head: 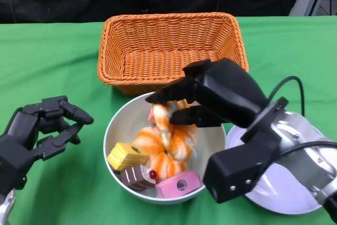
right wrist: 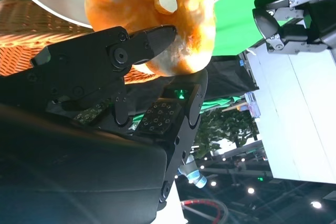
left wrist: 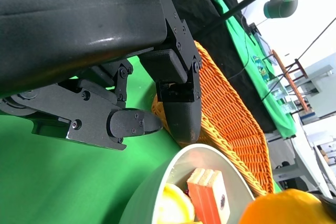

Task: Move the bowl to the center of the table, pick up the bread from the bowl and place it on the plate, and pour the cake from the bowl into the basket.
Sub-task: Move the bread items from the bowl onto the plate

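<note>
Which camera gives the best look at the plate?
The head view: the plate lies right of the bowl, mostly hidden under the right hand. The right wrist view shows no plate I can make out, and the left wrist view shows none.

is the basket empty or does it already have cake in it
Empty. The head view shows only bare wicker inside the basket; the cake pieces lie in the bowl.

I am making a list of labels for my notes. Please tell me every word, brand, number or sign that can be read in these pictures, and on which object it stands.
None can be read.
The bowl, basket, plate, bread and cakes carry no print.
Both hands, left hand and right hand, show no brand marks.
Small items on the far green table in the left wrist view are too blurred to read.
</note>
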Available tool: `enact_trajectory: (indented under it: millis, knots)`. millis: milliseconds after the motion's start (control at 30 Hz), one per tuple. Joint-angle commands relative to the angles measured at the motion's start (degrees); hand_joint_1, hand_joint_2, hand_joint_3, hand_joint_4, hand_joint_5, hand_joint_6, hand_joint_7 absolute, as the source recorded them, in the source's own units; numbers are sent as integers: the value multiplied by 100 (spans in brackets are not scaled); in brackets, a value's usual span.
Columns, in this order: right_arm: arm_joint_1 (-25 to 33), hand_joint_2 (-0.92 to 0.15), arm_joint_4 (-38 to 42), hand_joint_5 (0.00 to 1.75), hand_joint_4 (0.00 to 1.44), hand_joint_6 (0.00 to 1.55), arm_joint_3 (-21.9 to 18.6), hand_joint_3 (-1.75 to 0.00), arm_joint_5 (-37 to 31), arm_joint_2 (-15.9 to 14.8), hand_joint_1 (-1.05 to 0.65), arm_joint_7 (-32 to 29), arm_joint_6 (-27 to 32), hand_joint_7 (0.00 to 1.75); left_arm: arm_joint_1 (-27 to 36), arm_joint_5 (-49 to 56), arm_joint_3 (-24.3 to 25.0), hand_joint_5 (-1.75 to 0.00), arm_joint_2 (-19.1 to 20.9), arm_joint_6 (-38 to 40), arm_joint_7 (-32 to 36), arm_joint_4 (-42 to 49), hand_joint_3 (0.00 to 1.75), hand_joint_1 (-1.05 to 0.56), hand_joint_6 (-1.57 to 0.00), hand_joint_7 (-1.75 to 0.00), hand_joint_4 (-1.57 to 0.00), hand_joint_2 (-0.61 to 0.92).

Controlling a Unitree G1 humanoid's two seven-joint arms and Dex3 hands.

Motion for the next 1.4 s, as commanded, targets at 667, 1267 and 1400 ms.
enact_trajectory:
  millis: [667,1267,1400]
  knots:
    - [1078,-88,-2128,119,86,122,-1485,-1,1030,-573,-20,960,477,4,-9,34,22,-133,138,-34,99,41,37,-8,-86,-91,-79,92]
    - [1775,-84,-2005,124,86,124,-1730,0,878,-1228,-10,1391,638,3,-49,18,61,-135,209,-202,88,177,36,-6,-85,-92,-78,92]
    - [1802,-85,-1969,125,85,122,-1743,-1,816,-1308,-9,1476,743,2,-66,20,75,-134,219,-173,117,193,37,-6,-86,-91,-79,92]
